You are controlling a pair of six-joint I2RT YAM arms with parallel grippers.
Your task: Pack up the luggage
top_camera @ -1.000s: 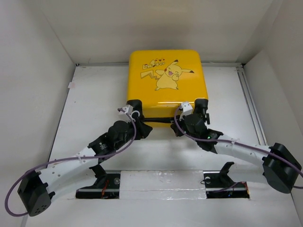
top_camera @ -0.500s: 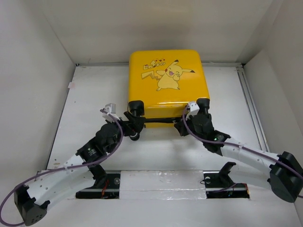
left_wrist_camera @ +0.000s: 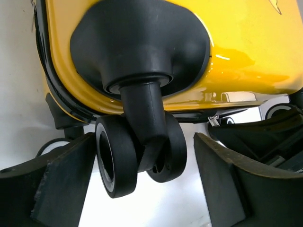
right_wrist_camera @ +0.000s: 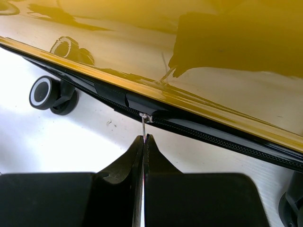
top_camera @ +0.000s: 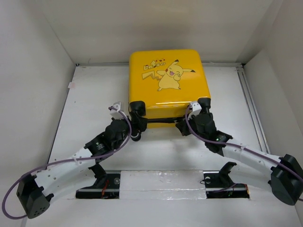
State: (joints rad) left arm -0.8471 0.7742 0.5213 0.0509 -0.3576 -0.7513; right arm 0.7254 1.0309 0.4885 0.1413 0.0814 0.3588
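The luggage (top_camera: 165,82), a bright-yellow hard-shell suitcase with a Pikachu print, lies flat and closed at the back middle of the table. My left gripper (top_camera: 137,126) is at its front left corner. In the left wrist view it (left_wrist_camera: 142,189) is open, with its fingers (left_wrist_camera: 61,184) on either side of a black twin wheel (left_wrist_camera: 139,153) and not touching it. My right gripper (top_camera: 182,126) is at the front edge. In the right wrist view it (right_wrist_camera: 144,138) is shut on the thin metal zip pull (right_wrist_camera: 143,124) of the black zip band (right_wrist_camera: 213,135).
White walls close in the table (top_camera: 94,94) on the left, back and right. Another black wheel (right_wrist_camera: 47,93) shows left of the zip pull, and one stands at the front right corner (top_camera: 203,103). The arm bases sit on a rail (top_camera: 161,182) at the near edge.
My left gripper drew back to the left from the suitcase corner, then came in again around the wheel. My right gripper shifted slightly right along the front edge, still shut.
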